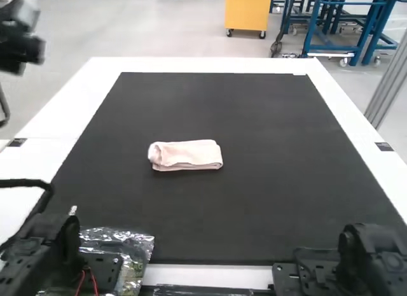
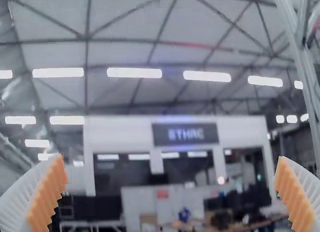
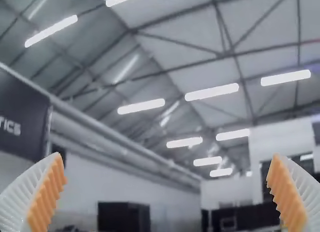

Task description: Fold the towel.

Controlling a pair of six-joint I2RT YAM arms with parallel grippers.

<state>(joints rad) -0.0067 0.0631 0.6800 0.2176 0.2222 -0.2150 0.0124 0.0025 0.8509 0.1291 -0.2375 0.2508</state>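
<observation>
In the high view the pale pink towel (image 1: 186,155) lies on the black mat (image 1: 267,188), folded into a compact, narrow bundle longer across than deep. Rounded layers show at its left end and along the near edge. Neither gripper touches it. My left gripper (image 2: 171,184) has its ribbed fingers spread wide in the left wrist view, facing the room and ceiling with nothing between them. Raised in the same way, my right gripper (image 3: 167,182) is open and holds nothing in the right wrist view.
White table borders (image 1: 57,127) frame the mat. A crinkled shiny bag (image 1: 130,245) lies by the left arm's base (image 1: 38,254); the right arm's base (image 1: 369,258) stands at the near right. Something dark (image 1: 22,44) juts in at the upper left.
</observation>
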